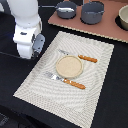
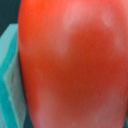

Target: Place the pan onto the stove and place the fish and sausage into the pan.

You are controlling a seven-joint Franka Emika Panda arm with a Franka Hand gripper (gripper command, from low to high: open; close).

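The arm stands at the exterior view's left, its white body bent downward so that the hand [image 1: 31,50] hangs low over the dark tabletop [image 1: 112,85], just off the left edge of the pale woven placemat [image 1: 35,80]. In the wrist view a bright red rounded shape, the sausage [image 2: 70,65], fills nearly the whole picture right up against the hand, with a teal edge [image 2: 10,75] showing beside it; whether the fingers are clamped on it or merely close over it cannot be told, since no fingertip shows in either view. Well away from the hand, toward the far side, lies the pinkish-brown stove [image 1: 75,25], and on it sit the small grey-blue pan [image 1: 66,9] and, just beside that, the larger grey pot [image 1: 92,12]. Nearer the hand, on the placemat, a round tan plate [image 1: 69,66] rests between a fork [image 1: 64,81] and a knife [image 1: 80,57], both orange-handled. The fish cannot be made out.
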